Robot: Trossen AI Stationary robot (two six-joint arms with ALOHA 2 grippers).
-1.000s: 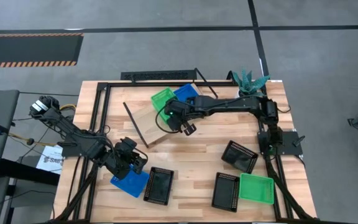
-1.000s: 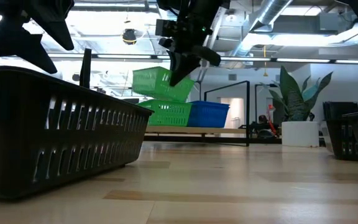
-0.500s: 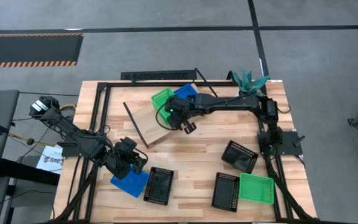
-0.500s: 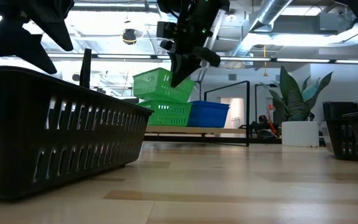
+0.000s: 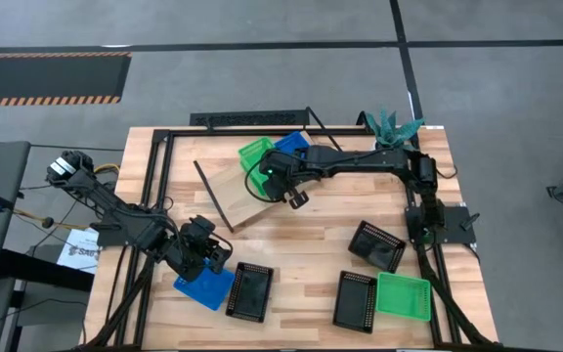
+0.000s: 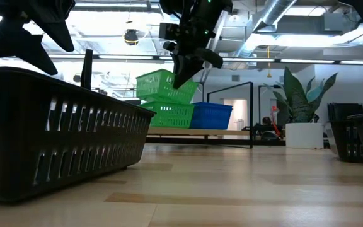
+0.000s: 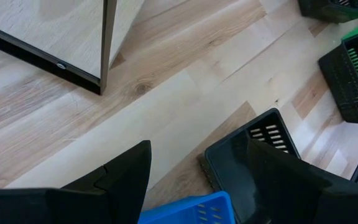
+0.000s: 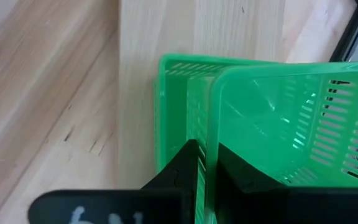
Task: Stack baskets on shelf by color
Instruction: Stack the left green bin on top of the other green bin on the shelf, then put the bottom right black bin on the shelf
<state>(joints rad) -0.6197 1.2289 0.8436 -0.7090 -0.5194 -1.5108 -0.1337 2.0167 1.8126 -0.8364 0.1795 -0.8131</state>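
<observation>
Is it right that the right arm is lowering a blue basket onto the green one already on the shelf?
Not quite: the basket in the right gripper is green, not blue, as the low view shows. It hangs tilted over the green basket on the shelf, fingers shut on its wall.

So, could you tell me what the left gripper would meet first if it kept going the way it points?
Probably the bare table top just beyond the blue basket; the black basket sits beside it, though depth is unclear.
</observation>
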